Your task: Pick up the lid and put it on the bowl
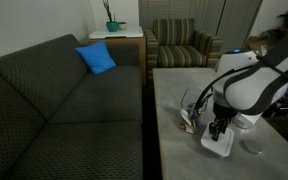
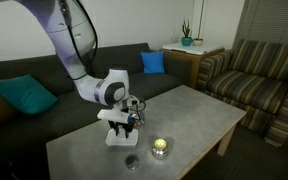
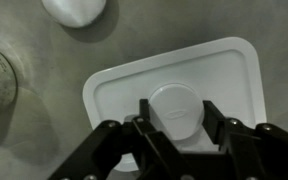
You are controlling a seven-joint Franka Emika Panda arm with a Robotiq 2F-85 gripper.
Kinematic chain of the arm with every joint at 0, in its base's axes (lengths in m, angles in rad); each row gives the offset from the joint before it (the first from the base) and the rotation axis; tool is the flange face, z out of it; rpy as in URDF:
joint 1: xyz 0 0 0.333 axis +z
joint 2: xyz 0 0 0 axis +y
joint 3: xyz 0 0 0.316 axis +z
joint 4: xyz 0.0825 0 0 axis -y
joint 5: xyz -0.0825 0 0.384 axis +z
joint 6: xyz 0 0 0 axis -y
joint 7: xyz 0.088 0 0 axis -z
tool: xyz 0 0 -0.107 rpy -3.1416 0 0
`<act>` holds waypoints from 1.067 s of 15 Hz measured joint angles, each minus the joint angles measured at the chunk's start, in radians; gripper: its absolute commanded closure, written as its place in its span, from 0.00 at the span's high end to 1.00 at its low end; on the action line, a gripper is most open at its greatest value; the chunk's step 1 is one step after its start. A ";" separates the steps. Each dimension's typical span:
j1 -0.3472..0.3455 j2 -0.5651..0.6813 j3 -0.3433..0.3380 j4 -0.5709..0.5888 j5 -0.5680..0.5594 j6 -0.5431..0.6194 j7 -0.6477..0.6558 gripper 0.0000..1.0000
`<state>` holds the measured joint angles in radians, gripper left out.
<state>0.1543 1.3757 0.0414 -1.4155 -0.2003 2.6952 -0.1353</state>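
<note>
The wrist view shows the hand (image 3: pixel 174 118) spread over the lid (image 3: pixel 229 70); exterior views show its fingers too.

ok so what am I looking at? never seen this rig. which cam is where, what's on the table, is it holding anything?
A white robot arm stands at a grey table beside a sofa. Two pictures come from cameras in the room; the third looks down from the arm's wrist. Its tool, two black fingers, sits low over a flat white lid, the fingers either side of the lid's round knob. They grip it now. Also on the table: a clear container, a small round tin and a small grey disc.
</note>
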 measured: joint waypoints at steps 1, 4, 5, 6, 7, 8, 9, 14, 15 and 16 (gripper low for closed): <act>0.010 -0.015 -0.020 -0.028 -0.005 0.019 0.010 0.29; 0.053 -0.075 -0.091 -0.114 -0.013 0.077 0.050 0.29; 0.068 -0.095 -0.112 -0.140 -0.013 0.097 0.062 0.29; 0.082 -0.116 -0.130 -0.164 -0.013 0.117 0.073 0.29; 0.096 -0.136 -0.148 -0.189 -0.013 0.141 0.085 0.29; 0.111 -0.156 -0.164 -0.214 -0.013 0.164 0.096 0.29; 0.127 -0.177 -0.180 -0.241 -0.014 0.190 0.106 0.29; 0.209 -0.277 -0.251 -0.383 -0.014 0.334 0.144 0.29; 0.231 -0.299 -0.270 -0.412 -0.014 0.351 0.151 0.29; 0.260 -0.323 -0.296 -0.443 -0.014 0.365 0.161 0.29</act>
<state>0.4140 1.0526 -0.2547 -1.8588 -0.2140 3.0603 0.0253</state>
